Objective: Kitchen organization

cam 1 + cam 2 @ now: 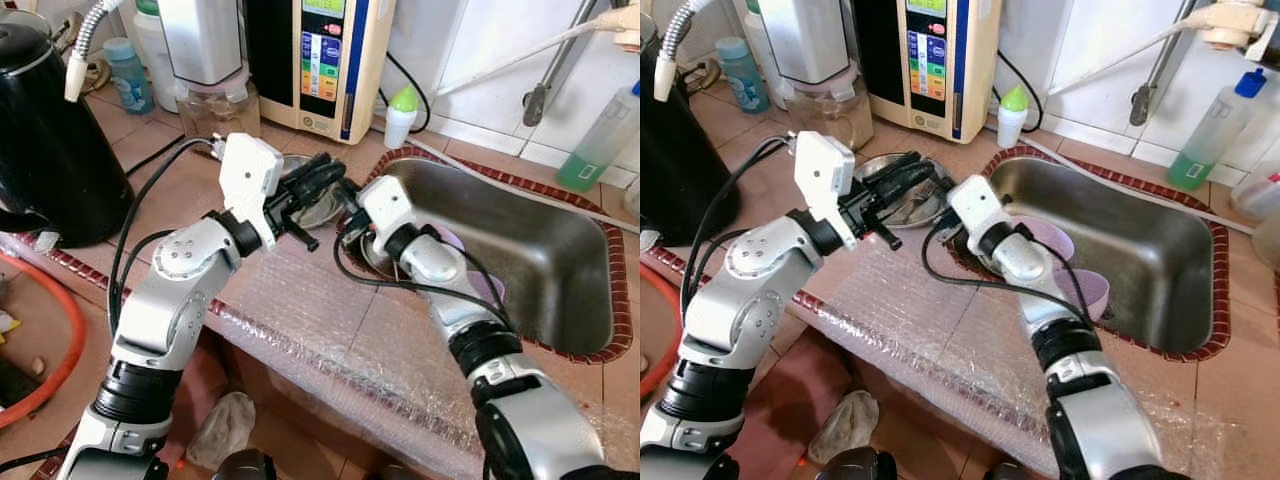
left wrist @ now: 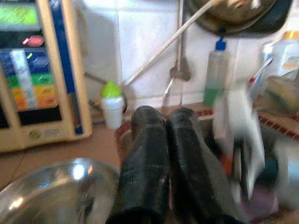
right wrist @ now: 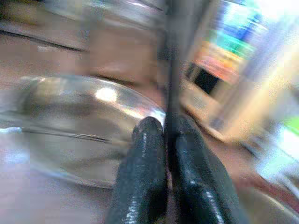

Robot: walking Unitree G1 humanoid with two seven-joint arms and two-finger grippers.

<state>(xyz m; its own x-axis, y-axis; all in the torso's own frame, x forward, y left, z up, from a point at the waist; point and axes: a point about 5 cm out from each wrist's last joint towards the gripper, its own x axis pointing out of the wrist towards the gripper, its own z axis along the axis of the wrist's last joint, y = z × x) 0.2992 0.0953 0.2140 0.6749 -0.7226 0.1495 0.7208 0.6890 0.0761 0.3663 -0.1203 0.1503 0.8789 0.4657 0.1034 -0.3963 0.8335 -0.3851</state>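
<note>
A shiny steel bowl (image 1: 318, 207) lies on the tiled counter just left of the steel sink (image 1: 560, 260). My left gripper (image 1: 325, 178) hovers over the bowl's near rim, its black fingers (image 2: 145, 158) pressed together with nothing between them. My right gripper (image 1: 350, 222) reaches from the sink side to the bowl's right edge and is shut; the blurred right wrist view shows the bowl (image 3: 70, 121) just beyond its fingertips. It does not pinch the rim. Purple bowls (image 1: 1090, 290) lie in the sink behind the right wrist.
A black kettle (image 1: 50, 120) stands at the far left. A water unit (image 1: 320, 60), a blender jar (image 1: 210, 105) and a small green-capped bottle (image 1: 400, 115) line the back wall. A green soap bottle (image 1: 595, 140) is behind the sink. Bubble wrap (image 1: 330, 330) covers the counter's front edge.
</note>
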